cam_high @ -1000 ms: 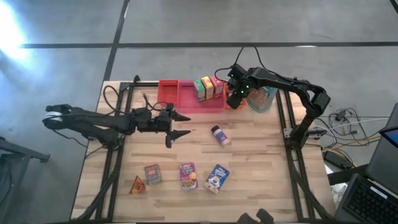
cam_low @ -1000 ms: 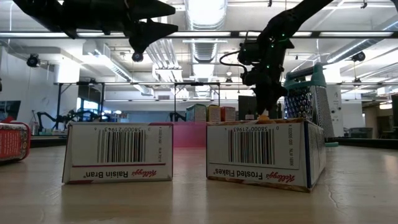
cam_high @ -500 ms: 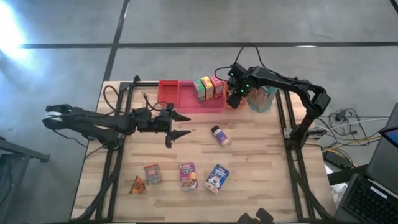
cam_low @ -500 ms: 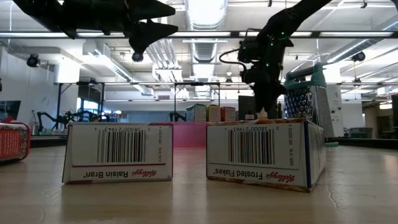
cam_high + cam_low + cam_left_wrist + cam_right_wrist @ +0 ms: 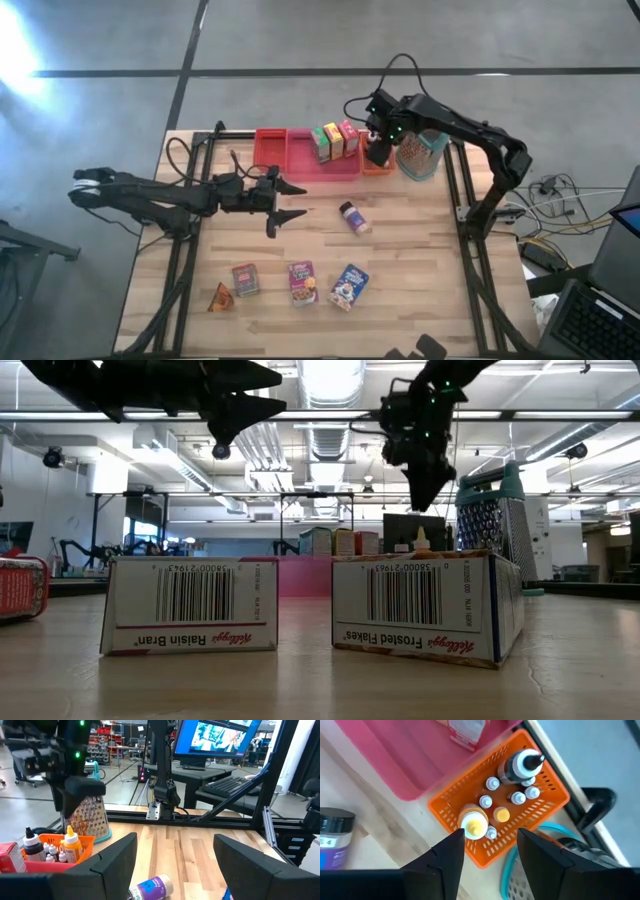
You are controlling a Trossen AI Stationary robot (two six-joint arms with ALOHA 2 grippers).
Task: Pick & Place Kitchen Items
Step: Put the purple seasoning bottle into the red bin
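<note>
Wooden surface (image 5: 420, 250) carries everything.

Left arm reaches in over the surface's left-centre; left gripper (image 5: 290, 200) hangs above bare wood, fingers spread, nothing between them.

Right arm comes from the far right corner; right gripper (image 5: 377, 150) hovers above the orange basket (image 5: 547, 802). Its fingers (image 5: 442, 865) stand apart and empty.

Red tray (image 5: 290, 160) lies at the far edge. Three small boxes (image 5: 334, 140), green, yellow and red, stand upright in a row at its right end. The orange basket sits just beside the tray's right end and holds small bottles: a dark-bodied bottle (image 5: 517, 765) with a white cap, a yellow bottle (image 5: 474, 822), and several tiny white-capped ones.

Metal grater (image 5: 420, 152) with a teal rim stands right of the basket.

Near edge, left to right: orange wedge (image 5: 220, 297), red box (image 5: 245, 279), purple box (image 5: 303, 283), blue box (image 5: 349, 286). All lie apart from each other.

Small jar (image 5: 353, 217) with a purple label lies on its side mid-surface, between tray and box row.
</note>
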